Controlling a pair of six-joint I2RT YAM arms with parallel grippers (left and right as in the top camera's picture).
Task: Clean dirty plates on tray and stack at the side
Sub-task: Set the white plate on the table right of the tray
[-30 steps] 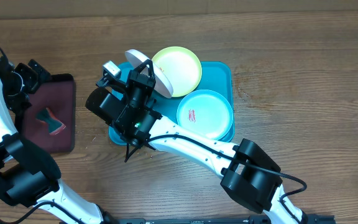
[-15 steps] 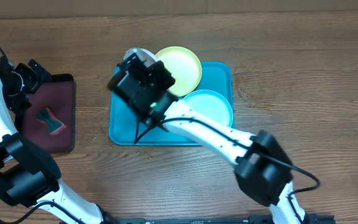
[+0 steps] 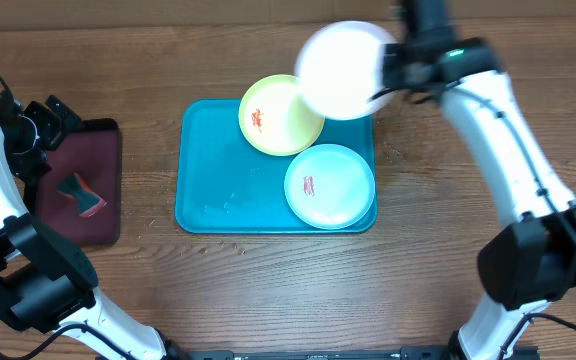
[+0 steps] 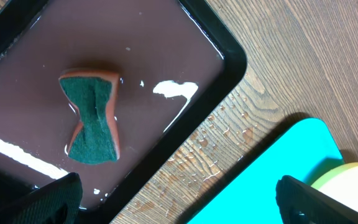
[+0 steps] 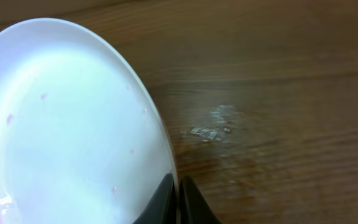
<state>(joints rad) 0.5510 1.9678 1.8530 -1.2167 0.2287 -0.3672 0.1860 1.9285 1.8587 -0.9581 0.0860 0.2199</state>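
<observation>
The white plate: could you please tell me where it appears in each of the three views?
Overhead: white plate upper right of centre, blurred, at the right gripper, overlapping the tray's far right corner.
Left wrist: not in it.
Right wrist: fills the left half, rim pinched between the fingers at bottom centre.
Shared landmark: the wooden table.

Swinging the right gripper [image 5: 179, 198] off the left half of the tray [image 3: 208, 195] to beyond its far right corner. Carrying the white plate [image 3: 340, 70] along by its rim, away from the yellow-green plate [image 3: 286, 125]. Baring that plate's red smear [image 3: 258, 120] and the tray's left half.
</observation>
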